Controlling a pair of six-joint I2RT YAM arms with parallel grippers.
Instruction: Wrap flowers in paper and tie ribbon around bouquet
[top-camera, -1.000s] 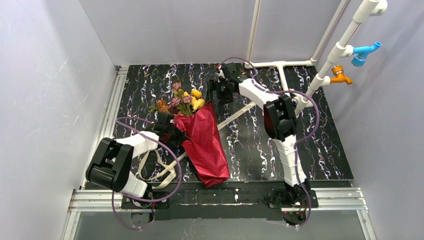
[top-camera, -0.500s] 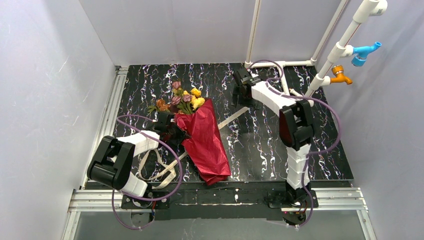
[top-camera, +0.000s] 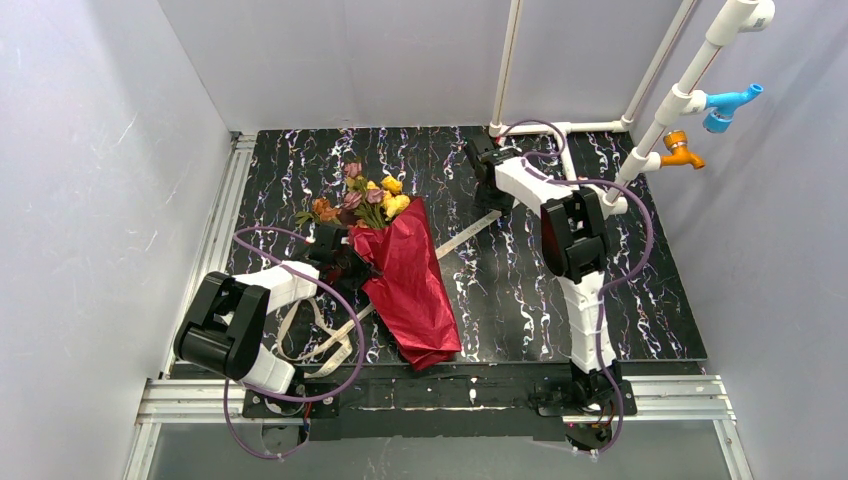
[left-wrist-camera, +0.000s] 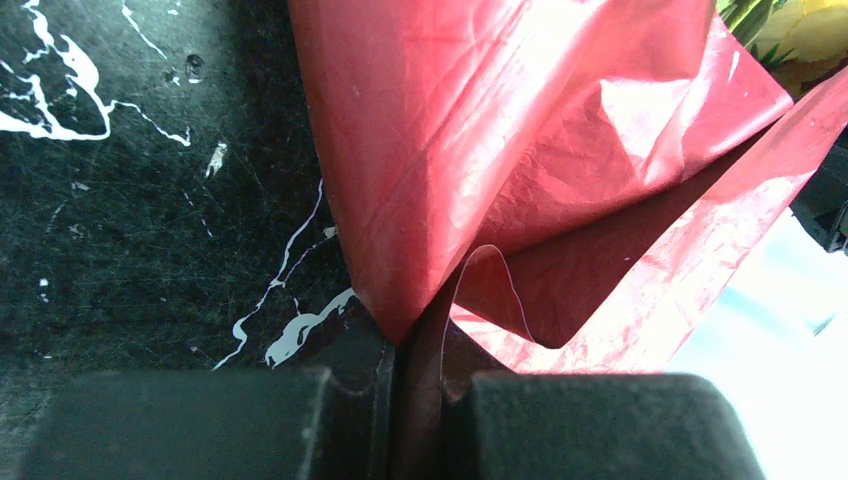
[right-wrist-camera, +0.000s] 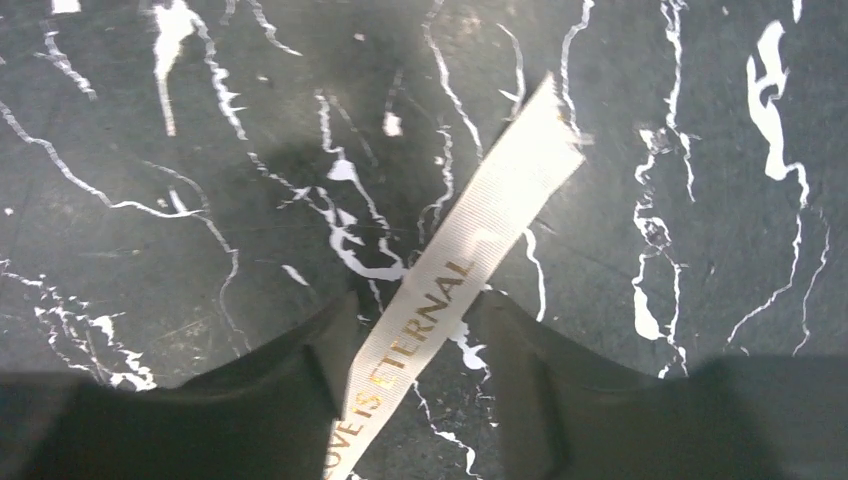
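**Operator:** Position of the bouquet (top-camera: 410, 285)?

**Technician:** It lies on the desk (top-camera: 645, 300) between the arms, with the flowers (top-camera: 372, 200) at the far end. The left tool (left-wrist-camera: 400, 365) is clamped together on a fold of the red paper (left-wrist-camera: 450, 130).

**Operator:** Right tool (right-wrist-camera: 412, 345)?

**Technician:** Its fingers are apart, straddling the ribbon (right-wrist-camera: 470, 250) end, which lies flat on the desk. The ribbon's middle runs under the bouquet, and its loops lie by the left arm's base. White pipes (top-camera: 600, 126) stand just beside the right arm.

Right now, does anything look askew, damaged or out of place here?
Nothing damaged or spilled. The flat cream fabric ribbon lies loose and untied on the black marbled table, its slack looped untidily beside the left arm.
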